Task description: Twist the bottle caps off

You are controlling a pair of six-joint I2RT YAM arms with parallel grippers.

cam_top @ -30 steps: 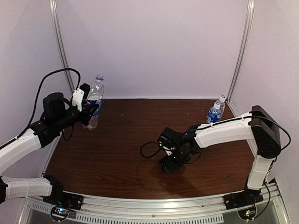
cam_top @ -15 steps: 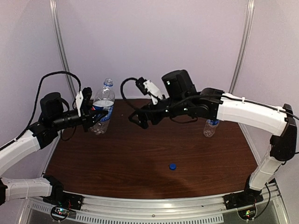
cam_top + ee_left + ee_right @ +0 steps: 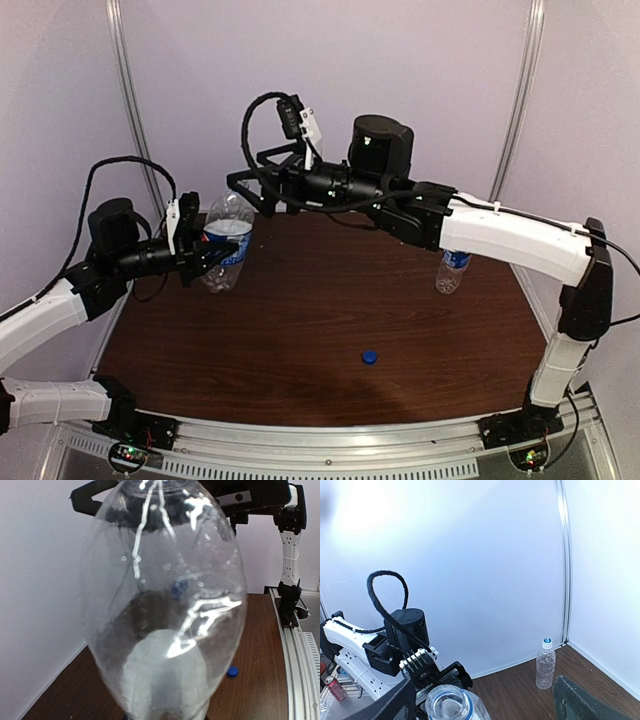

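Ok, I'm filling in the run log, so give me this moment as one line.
left hand: gripping bottle | right hand: open, straddling its top | blue cap: loose on table

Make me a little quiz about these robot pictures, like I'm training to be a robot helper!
1. True or false: the left gripper is holding a bottle.
2. What colour is the loose cap lying on the table? A red, B blue, C green.
3. Fill in: the ___ gripper is up at the held bottle's top.

Key: 1 true. 2 B. 3 right; the right gripper is open there.
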